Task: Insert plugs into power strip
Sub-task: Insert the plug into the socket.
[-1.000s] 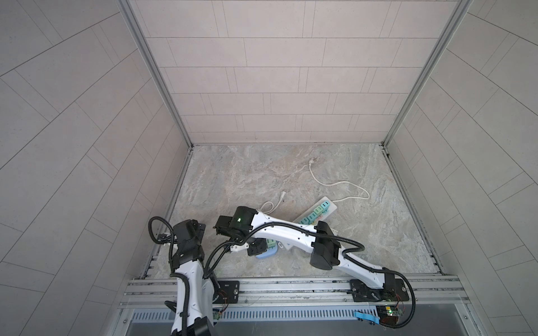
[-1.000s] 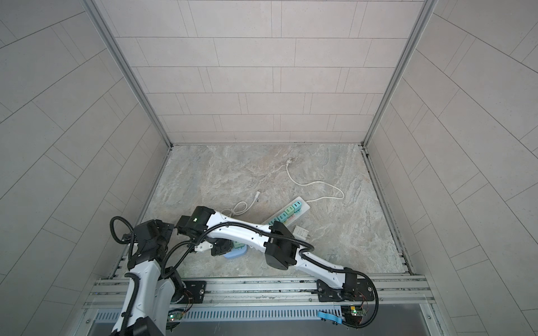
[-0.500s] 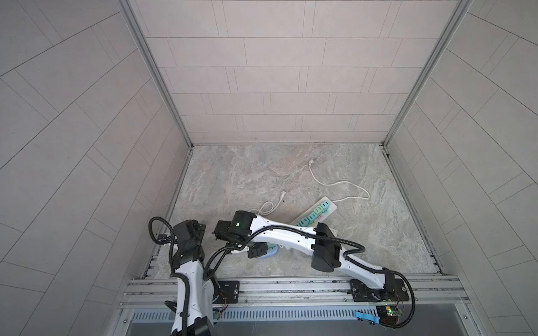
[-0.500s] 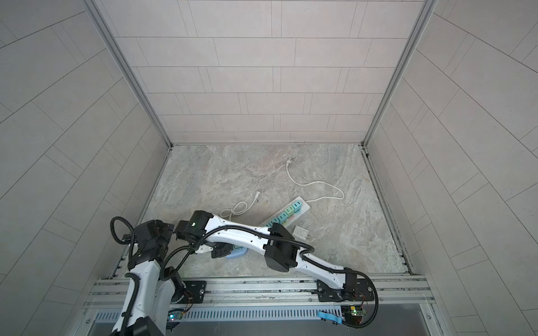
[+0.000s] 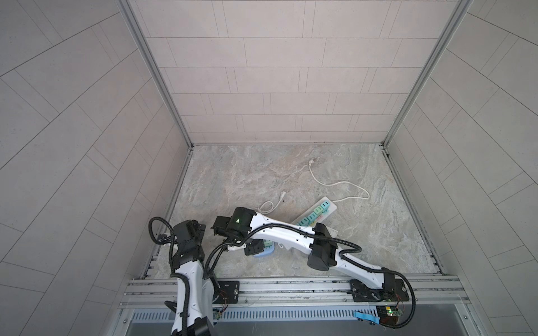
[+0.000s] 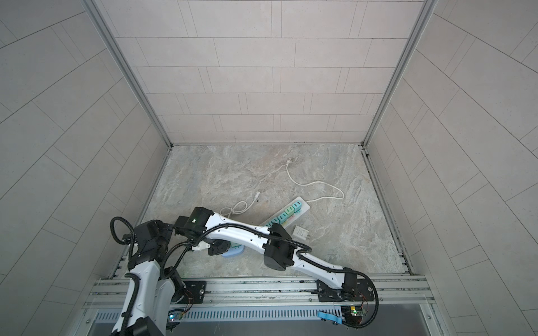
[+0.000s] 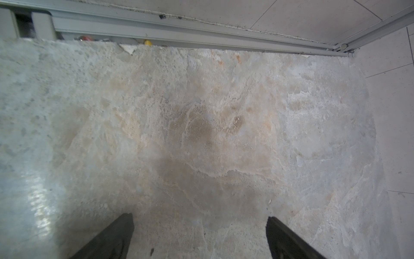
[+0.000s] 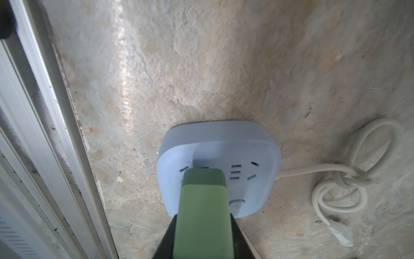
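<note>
My right gripper is shut on a green plug, its black fingers pressed to the plug's two sides. The plug's front end sits over the socket face of a pale blue square power strip and hides the prongs, so I cannot tell whether they are in. In both top views this gripper hangs over the blue strip near the front. A long white power strip holds several teal and mint plugs. My left gripper is open over bare floor.
A flat white charger block lies beside the long strip. A knotted white cord runs from the blue strip and ends in a small white plug. A second white cord trails toward the back. A metal rail borders the floor nearby.
The right arm's wrist has barely moved, still holding the green plug over the blue strip. The left arm has not moved.
</note>
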Available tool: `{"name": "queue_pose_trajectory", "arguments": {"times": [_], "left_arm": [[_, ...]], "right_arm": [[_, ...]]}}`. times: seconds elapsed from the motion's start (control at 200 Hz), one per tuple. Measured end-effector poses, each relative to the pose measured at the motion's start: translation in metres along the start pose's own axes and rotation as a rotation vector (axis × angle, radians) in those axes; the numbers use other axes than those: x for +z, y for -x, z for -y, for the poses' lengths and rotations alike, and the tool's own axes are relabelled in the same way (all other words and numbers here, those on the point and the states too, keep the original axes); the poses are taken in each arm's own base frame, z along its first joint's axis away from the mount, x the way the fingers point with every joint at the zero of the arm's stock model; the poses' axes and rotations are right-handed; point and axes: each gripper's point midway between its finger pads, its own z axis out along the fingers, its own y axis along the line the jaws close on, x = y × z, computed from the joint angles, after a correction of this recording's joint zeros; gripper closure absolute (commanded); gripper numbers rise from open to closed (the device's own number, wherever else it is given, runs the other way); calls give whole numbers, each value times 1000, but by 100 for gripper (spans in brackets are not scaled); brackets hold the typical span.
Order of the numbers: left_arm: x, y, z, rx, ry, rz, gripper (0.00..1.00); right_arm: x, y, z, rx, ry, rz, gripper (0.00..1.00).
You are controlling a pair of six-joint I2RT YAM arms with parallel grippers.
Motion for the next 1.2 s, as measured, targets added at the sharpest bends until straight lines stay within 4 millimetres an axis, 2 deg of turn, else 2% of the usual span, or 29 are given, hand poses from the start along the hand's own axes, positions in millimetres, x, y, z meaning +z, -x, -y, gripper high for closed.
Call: {"name": "queue_pose_trajectory", "arguments": {"times": [0.07, 0.1, 0.29, 0.485, 0.746, 0.811, 1.201], "left_arm": [[0, 0, 0, 0, -1, 1, 0], [0, 0, 0, 0, -2, 1, 0], [0, 0, 0, -2, -2, 2, 0], [0, 0, 1, -3, -6, 1, 0], [-1, 0, 1, -2, -7, 2, 0], [-1, 0, 1, -3, -8, 2, 0], [-1, 0, 1, -3, -11, 4, 0]], "right_arm": [[2, 0, -1, 9, 20, 5, 61], [14, -3, -1, 5, 29, -30, 59], [11, -4, 0, 36, 72, 13, 58], [9, -4, 5, 67, 94, 49, 50], [4, 10, 17, 107, 128, 164, 45], [4, 12, 18, 112, 135, 180, 42], [-1, 15, 11, 117, 181, 229, 42]]}}
